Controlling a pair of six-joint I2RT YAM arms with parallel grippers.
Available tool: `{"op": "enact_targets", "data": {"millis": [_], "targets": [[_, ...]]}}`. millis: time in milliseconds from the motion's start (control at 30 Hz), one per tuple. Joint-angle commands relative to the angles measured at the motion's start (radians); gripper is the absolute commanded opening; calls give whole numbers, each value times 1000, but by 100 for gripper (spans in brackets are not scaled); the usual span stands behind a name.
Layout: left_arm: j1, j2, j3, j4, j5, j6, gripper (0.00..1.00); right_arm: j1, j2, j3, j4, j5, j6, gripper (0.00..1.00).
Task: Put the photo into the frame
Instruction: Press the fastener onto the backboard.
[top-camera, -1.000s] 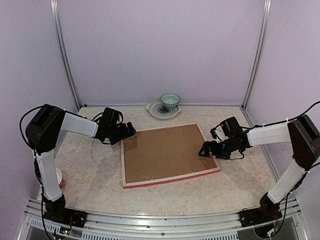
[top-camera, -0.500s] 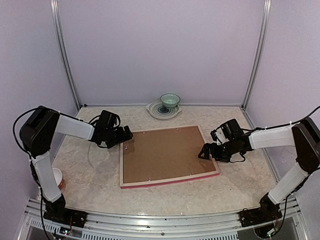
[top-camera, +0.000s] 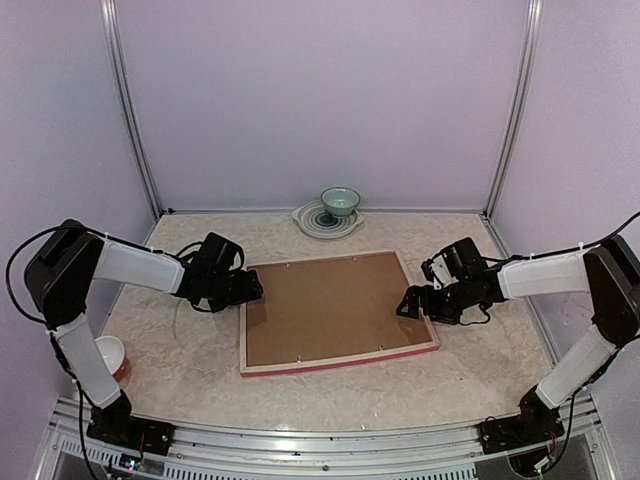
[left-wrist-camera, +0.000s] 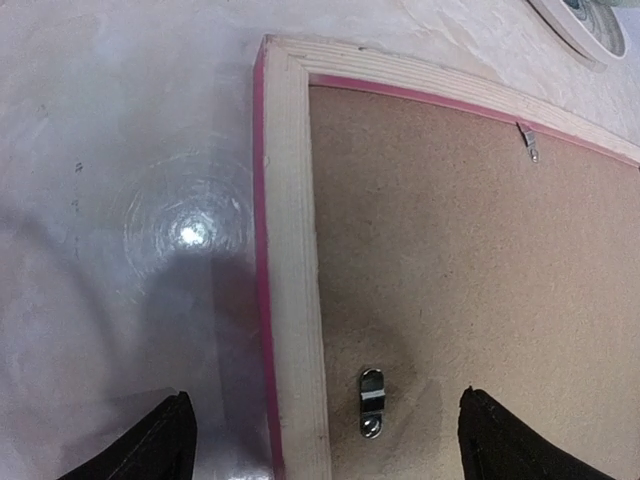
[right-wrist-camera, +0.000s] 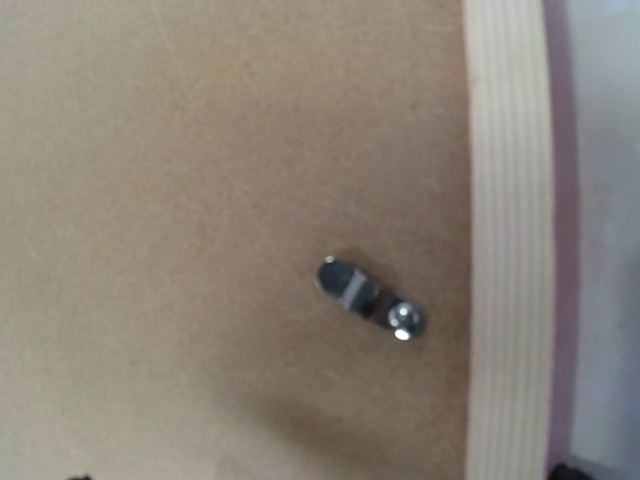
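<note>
I am holding my left gripper (top-camera: 252, 290) and right gripper (top-camera: 407, 302), jaws spread, over the face-down frame (top-camera: 340, 362) mid-table. The backing (top-camera: 330, 305) seems clipped in, photo hidden.

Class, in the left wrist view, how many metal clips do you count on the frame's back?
2. The lower clip sits beside the pale left rail of the frame; the upper clip is at the top rail, upper right. More may lie outside this view.

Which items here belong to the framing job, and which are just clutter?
Job: frame, face down; brown backing board in it; turn clip; left gripper; right gripper. Photo not visible.
Clutter: green bowl on plate; white-and-orange cup beside left arm.
</note>
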Motion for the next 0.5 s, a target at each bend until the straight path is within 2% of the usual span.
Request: {"op": "enact_targets", "data": {"millis": [0, 267, 467], "targets": [[-4, -61, -43, -29, -56, -12, 88, 10, -9, -20, 22, 8, -1, 99], [13, -83, -69, 8, -48, -9, 77, 10, 1, -24, 27, 4, -5, 99], [22, -38, -47, 13, -41, 5, 77, 10, 3, -17, 21, 5, -9, 99]]}}
